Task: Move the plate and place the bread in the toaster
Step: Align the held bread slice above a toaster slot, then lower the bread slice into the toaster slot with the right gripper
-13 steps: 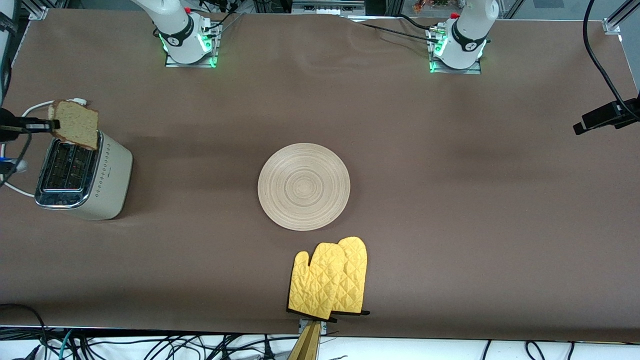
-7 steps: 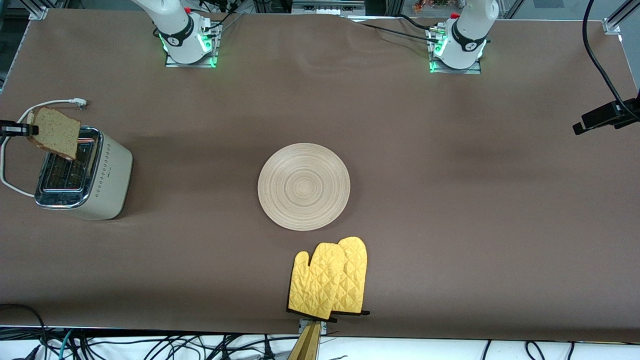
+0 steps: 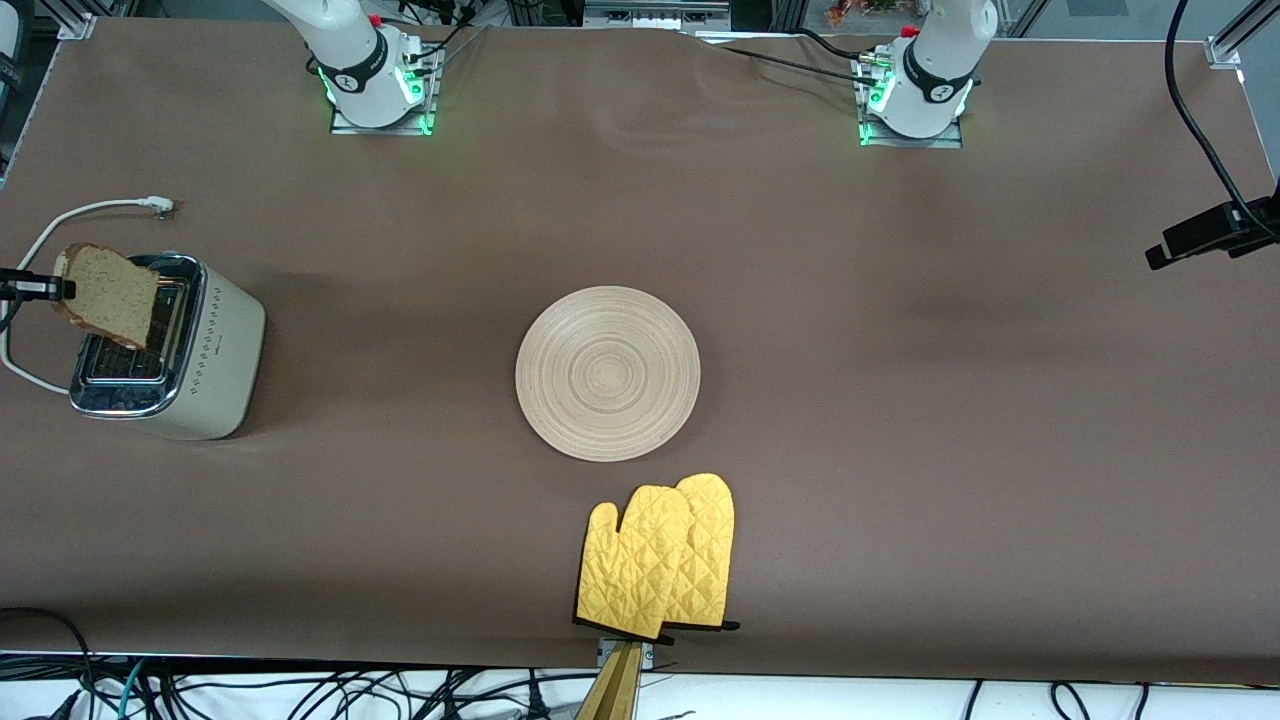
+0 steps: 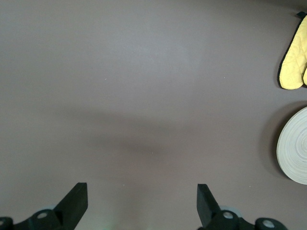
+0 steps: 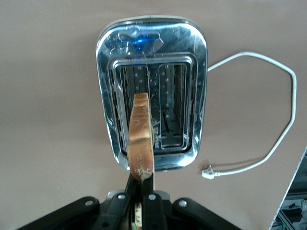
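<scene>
The brown speckled bread (image 3: 107, 295) hangs edge-down just above the chrome top of the cream toaster (image 3: 185, 365) at the right arm's end of the table. My right gripper (image 3: 50, 290) is shut on the slice's crust. In the right wrist view the bread (image 5: 141, 139) lines up lengthwise over one slot of the toaster (image 5: 151, 43), with the gripper (image 5: 142, 184) clamped on its end. The pale wooden plate (image 3: 607, 372) lies bare at the table's middle. My left gripper (image 4: 142, 206) is open over bare table, at the edge of the front view; the plate's edge (image 4: 295, 153) shows in its wrist view.
A pair of yellow oven mitts (image 3: 660, 555) lies nearer to the front camera than the plate. The toaster's white cord (image 3: 60, 220) loops on the table beside the toaster, its plug farther from the camera. My black left gripper (image 3: 1210, 230) juts in at the left arm's end.
The right gripper has carried the bread toward the right arm's end of the table and then moved it over the toaster's slots. The left arm has not moved.
</scene>
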